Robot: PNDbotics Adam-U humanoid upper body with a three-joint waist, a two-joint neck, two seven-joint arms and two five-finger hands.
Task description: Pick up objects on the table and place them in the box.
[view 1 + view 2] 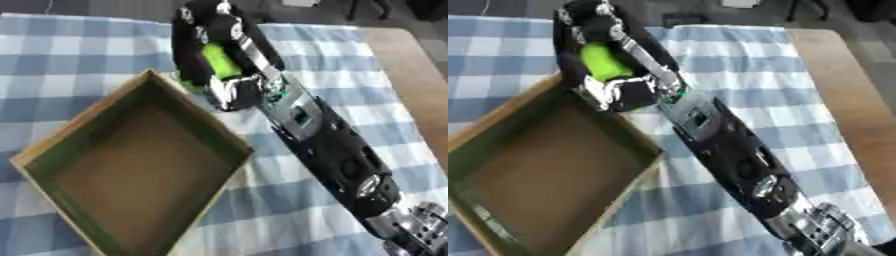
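Even, moderately bright light, no hard shadows. Both views soft all over; edges smeared. Right hand [219,60] and arm [737,160] blurred, detail lost. Pale glare on silver parts below hand. Box [131,165] interior left of hand darker, murky. Cloth [350,80] checks washed out.

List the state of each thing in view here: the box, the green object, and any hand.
Box: open-topped, nothing visible inside, sitting on the checked cloth.
Green object: held in the right hand, just beyond the box's far corner, not yet in the box.
Right hand: fingers curled round the green object.
Left hand: not in view.
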